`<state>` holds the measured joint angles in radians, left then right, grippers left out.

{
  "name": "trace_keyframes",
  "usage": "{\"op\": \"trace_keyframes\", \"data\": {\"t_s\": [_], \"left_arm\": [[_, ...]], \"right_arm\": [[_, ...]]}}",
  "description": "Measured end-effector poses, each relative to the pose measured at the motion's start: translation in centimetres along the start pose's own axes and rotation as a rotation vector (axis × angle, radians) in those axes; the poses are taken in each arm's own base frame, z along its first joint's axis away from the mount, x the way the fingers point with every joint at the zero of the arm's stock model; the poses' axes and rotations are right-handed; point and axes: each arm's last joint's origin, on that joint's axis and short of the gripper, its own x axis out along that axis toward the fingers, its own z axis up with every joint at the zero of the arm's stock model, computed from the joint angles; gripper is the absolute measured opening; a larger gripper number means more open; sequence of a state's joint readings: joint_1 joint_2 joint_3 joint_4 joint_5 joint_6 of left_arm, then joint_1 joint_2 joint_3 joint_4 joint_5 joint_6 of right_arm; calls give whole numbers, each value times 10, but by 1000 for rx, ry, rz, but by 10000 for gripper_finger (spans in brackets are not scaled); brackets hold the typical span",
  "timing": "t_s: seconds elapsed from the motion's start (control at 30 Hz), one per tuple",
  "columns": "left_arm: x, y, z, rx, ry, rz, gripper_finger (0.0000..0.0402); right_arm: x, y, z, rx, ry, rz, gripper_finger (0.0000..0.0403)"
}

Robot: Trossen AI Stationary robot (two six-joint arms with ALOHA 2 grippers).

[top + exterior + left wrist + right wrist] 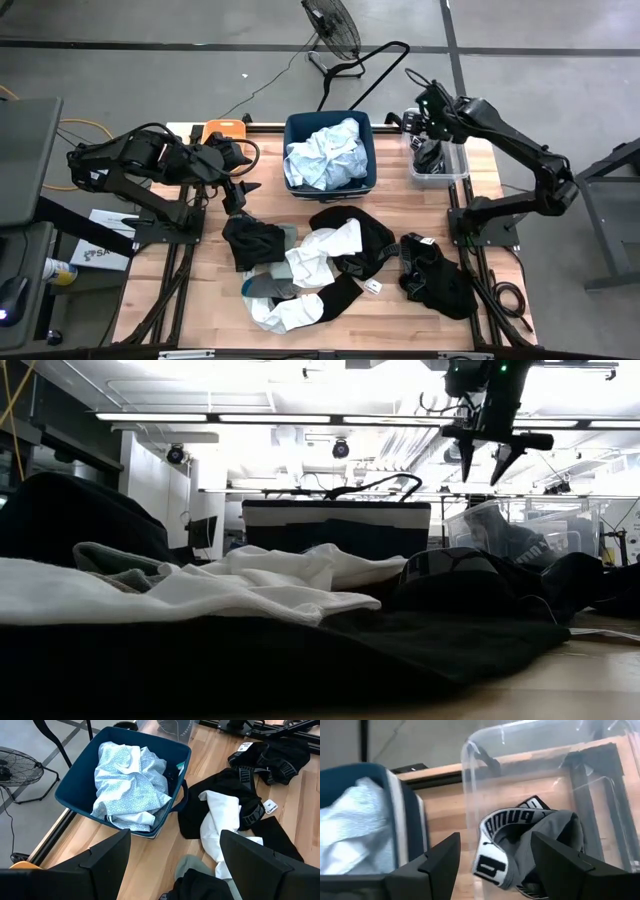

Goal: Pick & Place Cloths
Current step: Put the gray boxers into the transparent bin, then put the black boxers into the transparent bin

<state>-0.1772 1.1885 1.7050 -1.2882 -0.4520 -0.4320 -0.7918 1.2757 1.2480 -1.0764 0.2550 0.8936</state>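
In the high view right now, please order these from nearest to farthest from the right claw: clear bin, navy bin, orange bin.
1. Clear bin: directly under the right claw, at the table's right edge.
2. Navy bin: table's middle, at the back.
3. Orange bin: far left, back.

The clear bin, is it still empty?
No, the clear bin already holds a grey garment with a black-and-white lettered waistband.
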Motion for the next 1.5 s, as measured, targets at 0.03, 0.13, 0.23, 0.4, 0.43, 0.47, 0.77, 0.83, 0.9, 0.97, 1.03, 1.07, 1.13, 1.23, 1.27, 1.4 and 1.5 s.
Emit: {"op": "trace_keyframes", "data": {"t_s": [0.03, 0.13, 0.23, 0.4, 0.43, 0.47, 0.77, 0.83, 0.9, 0.97, 1.03, 1.07, 1.13, 1.23, 1.27, 1.4, 1.5], "left_arm": [[0, 0, 0, 0, 0, 0, 298], [0, 0, 0, 0, 1, 0, 298], [0, 0, 0, 0, 0, 0, 298], [0, 0, 0, 0, 1, 0, 298], [0, 0, 0, 0, 1, 0, 298], [0, 0, 0, 0, 1, 0, 298], [0, 0, 0, 0, 1, 0, 298], [0, 0, 0, 0, 1, 0, 298], [0, 0, 0, 0, 1, 1, 298], [0, 0, 0, 0, 1, 1, 298], [0, 0, 0, 0, 1, 1, 298], [0, 0, 0, 1, 1, 0, 298], [0, 0, 0, 2, 3, 1, 298], [0, 0, -1, 6, 15, 2, 298], [1, 0, -2, 6, 18, -7, 298], [12, -1, -14, 27, 51, -8, 298], [17, 3, -29, 23, 39, -19, 298]], "right_arm": [[3, 1, 0, -3, 9, -8, 233], [13, 4, -2, -20, 61, -32, 233], [21, 10, -5, -47, 95, -50, 233], [30, 12, -11, -98, 123, -138, 233], [31, 10, -12, -100, 125, -177, 233], [32, 8, -13, -106, 126, -213, 233], [30, -2, -14, -150, 89, -370, 233], [29, -3, -15, -164, 101, -364, 233], [25, -3, -17, -194, 134, -337, 233], [16, -4, -21, -216, 157, -283, 233], [6, -3, -27, -237, 166, -231, 233], [0, -3, -30, -246, 169, -202, 233], [-12, -5, -38, -260, 190, -144, 233], [-31, -9, -53, -277, 250, -72, 233], [-37, -11, -58, -280, 270, -56, 233], [-61, -18, -83, -290, 336, -6, 233], [-77, -19, -104, -308, 367, 38, 233]]}}
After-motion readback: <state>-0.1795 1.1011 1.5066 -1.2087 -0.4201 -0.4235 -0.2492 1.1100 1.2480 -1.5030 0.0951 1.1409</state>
